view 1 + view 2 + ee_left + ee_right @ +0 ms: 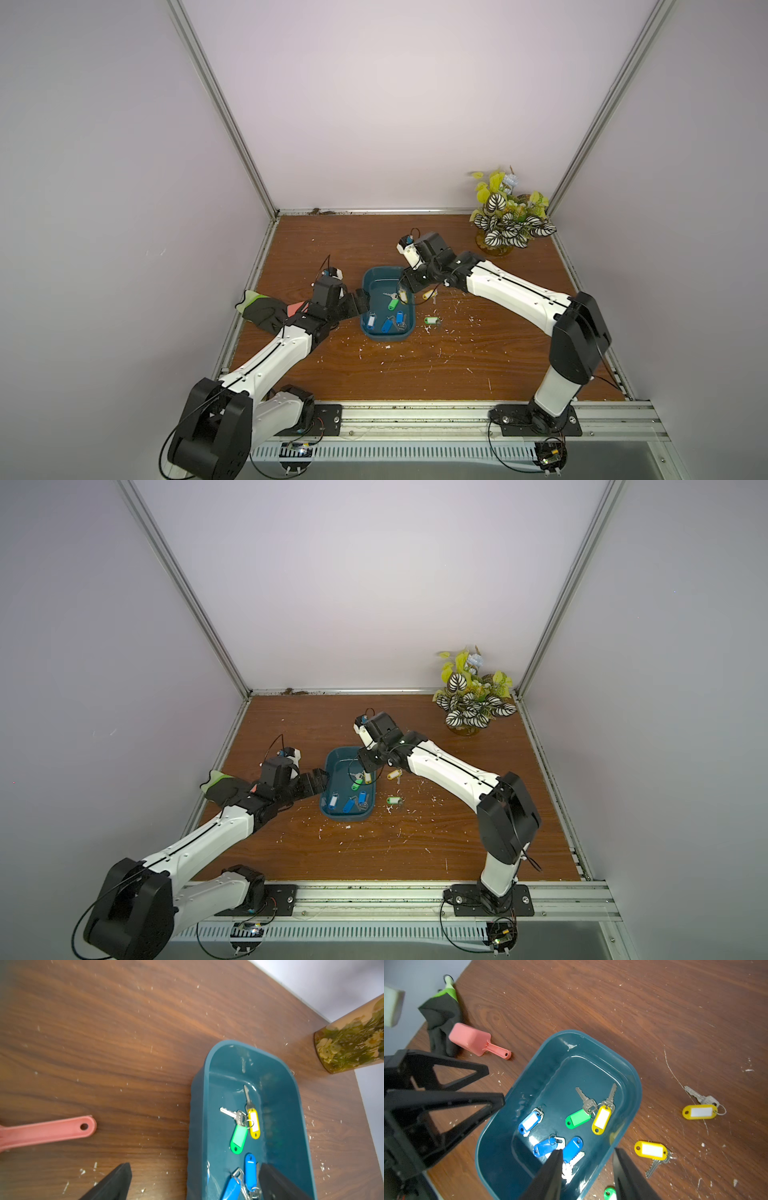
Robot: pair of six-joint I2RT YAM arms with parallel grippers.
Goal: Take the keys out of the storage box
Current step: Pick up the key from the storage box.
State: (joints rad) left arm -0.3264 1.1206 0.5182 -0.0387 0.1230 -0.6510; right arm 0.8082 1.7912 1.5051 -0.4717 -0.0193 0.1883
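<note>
The right gripper [587,1153] hangs high over the right side of the storage box [542,1059], toward its far end, with its jaws partly apart and nothing between them. The left gripper [194,1165] stands spread wide and empty astride the box's left wall, one finger inside and one outside. The box sits about mid-table [612,1001], slightly nearer the left edge. Five keys [601,1119] lie flat on its floor: a green-tagged key [578,1119] and a yellow-tagged one touching at their rings, and three blue-tagged keys [572,1148] at the near end, two of them close together. Three more, two yellow and one green, lie on the table just beside the box toward the right edge. These look light and stiff, and the thin metal blades lying flush on glossy plastic would likely be hard to pinch. The thicker oblong tag seems the better hold, taken across its narrow width, with the key dangling loose from its ring. Neighbours whose rings touch may lift together, and the light box may slide unless it is steadied.
</note>
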